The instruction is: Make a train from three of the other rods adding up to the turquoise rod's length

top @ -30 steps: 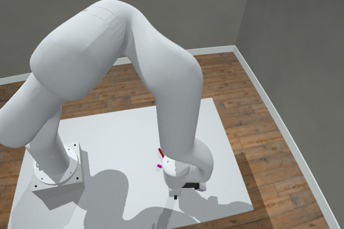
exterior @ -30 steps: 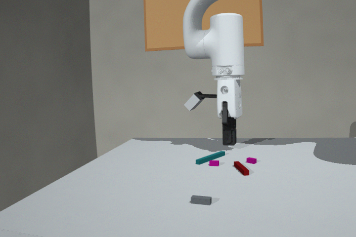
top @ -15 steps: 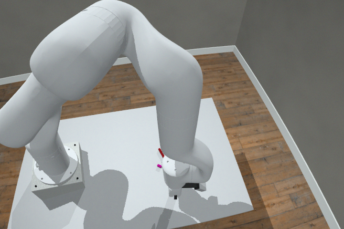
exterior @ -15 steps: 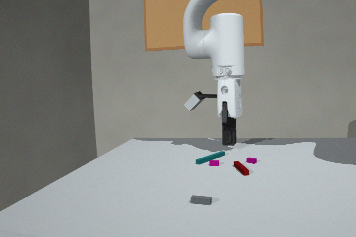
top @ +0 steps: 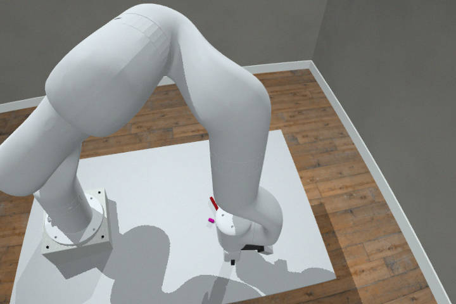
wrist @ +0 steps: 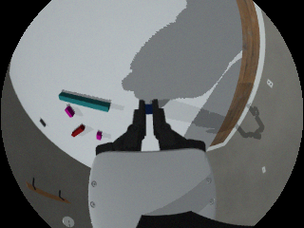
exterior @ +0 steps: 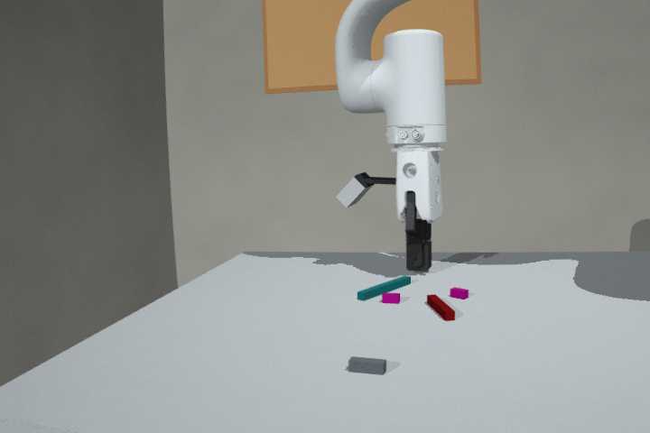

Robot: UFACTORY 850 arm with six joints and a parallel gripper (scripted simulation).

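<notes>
A: Surface and room?

B: White table (exterior: 182, 357) on a wooden plank floor (top: 343, 171), grey walls, an orange board (exterior: 305, 45) on the wall behind the arm.

A: State of the hand?

B: The hand (exterior: 418, 264) is low, near the table's far edge, closed on a small blue rod (wrist: 147, 108).

A: The other rods?

B: Turquoise rod (exterior: 384, 288), two magenta rods (exterior: 391, 298) (exterior: 459, 292) and red rod (exterior: 441, 307) lie close together mid-table; grey rod (exterior: 366, 364) lies apart, toward the near edge.
</notes>
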